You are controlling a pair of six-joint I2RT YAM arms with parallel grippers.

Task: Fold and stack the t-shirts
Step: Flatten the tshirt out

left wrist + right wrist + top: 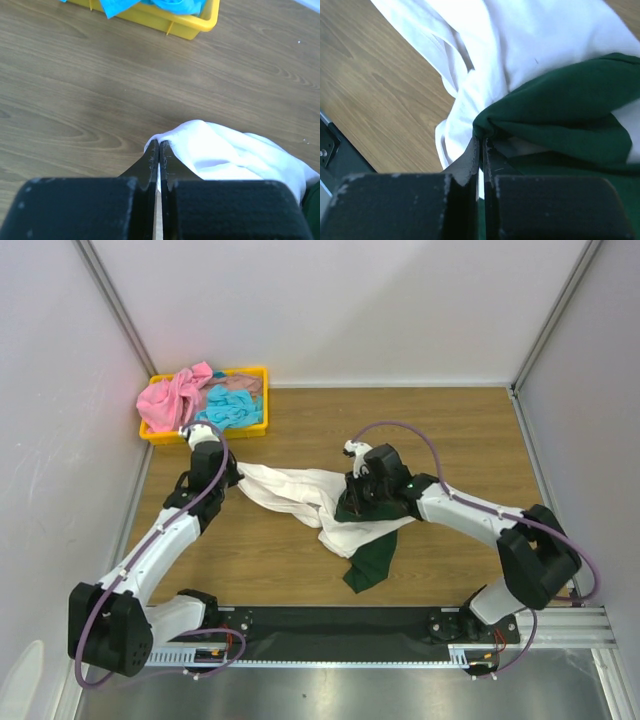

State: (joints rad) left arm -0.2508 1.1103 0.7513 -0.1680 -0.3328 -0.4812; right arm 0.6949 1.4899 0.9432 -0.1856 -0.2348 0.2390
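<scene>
Pinched shut on cloth, the left pincer (pixel 159 146) held a white edge of the white t-shirt (pixel 300 495), its jaws closed to a slit with a fold of fabric caught at the tips. The right pincer (pixel 480 141) was closed the same way on the opposite side of the garment, biting where a green sleeve (pixel 560 110) met the white body.

From above, the shirt lay in the middle of the surface (pixel 450 430), between the two arms. It ran as a twisted band from one grip to the other, and the rest sagged toward the near edge, where a dark green part trailed lowest. The held edges were lifted clear of the wood.

Two grips set well apart looked meant for drawing the garment out wide, so that it could be laid flat before any fold. It was bunched and creased, and no fold showed, so the task seemed to be at an early stage.

A pink t-shirt (pixel 165 400) and a turquoise t-shirt (pixel 232 408) sat crumpled together in the yellow tray (pixel 258 372) at the far left corner. That probably kept them out of the working space until their turn.
</scene>
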